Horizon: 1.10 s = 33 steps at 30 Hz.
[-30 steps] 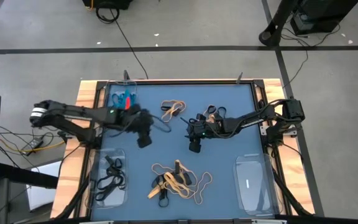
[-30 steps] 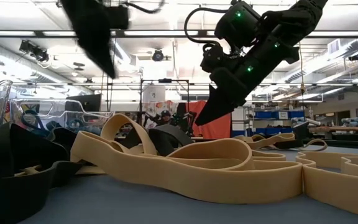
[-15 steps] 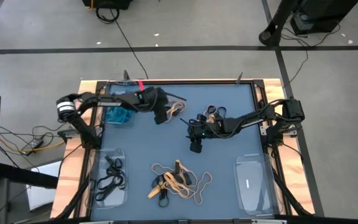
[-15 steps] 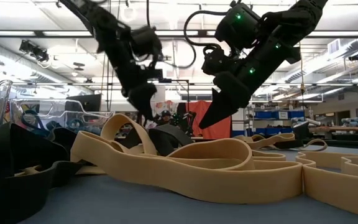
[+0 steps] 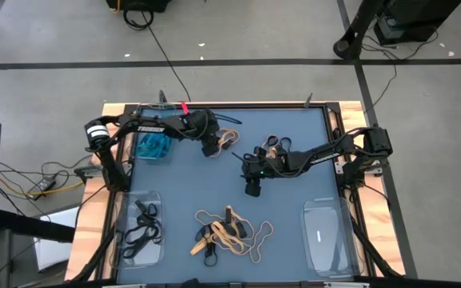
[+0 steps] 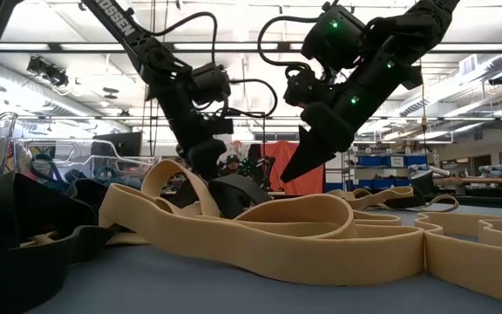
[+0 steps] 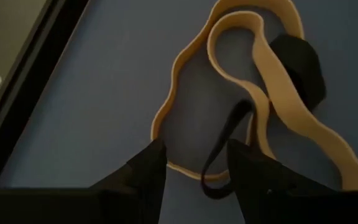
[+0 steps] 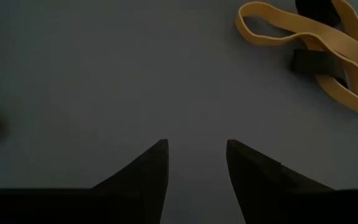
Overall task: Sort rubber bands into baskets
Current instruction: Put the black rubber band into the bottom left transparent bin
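Left gripper [image 5: 210, 149] at upper centre of frame, fingers parted and empty, poised over tan and black rubber bands [image 5: 224, 138] below its tips; right gripper [image 5: 250, 189] mid-frame, likewise parted, over bare mat.

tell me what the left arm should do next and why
Probably lower the left gripper a little and close on the tan band or the thin black band crossing it. Its fingers are open right above that small pile near the back of the table, and nothing is held yet. The right gripper hangs open over bare mat.
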Each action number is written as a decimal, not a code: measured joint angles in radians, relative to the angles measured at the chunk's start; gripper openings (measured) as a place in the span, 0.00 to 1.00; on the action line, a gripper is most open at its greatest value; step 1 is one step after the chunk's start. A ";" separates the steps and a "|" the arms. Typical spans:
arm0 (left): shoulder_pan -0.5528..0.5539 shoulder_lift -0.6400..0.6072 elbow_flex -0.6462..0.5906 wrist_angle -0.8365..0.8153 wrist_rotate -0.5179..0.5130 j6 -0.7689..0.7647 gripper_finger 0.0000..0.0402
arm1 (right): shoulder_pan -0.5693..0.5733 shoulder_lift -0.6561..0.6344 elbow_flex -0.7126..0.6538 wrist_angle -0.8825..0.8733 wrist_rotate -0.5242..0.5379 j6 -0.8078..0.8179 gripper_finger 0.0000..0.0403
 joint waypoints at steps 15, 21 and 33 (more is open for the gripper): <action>-0.001 0.049 0.000 0.015 0.066 0.055 0.04 | 0.000 0.000 0.000 -0.002 0.001 -0.004 0.43; -0.002 0.008 0.000 -0.002 0.046 0.021 0.02 | 0.000 0.000 0.000 -0.003 0.001 -0.004 0.43; -0.071 -0.249 0.001 -0.237 0.015 -0.135 0.01 | 0.000 0.000 0.000 -0.014 0.001 -0.005 0.43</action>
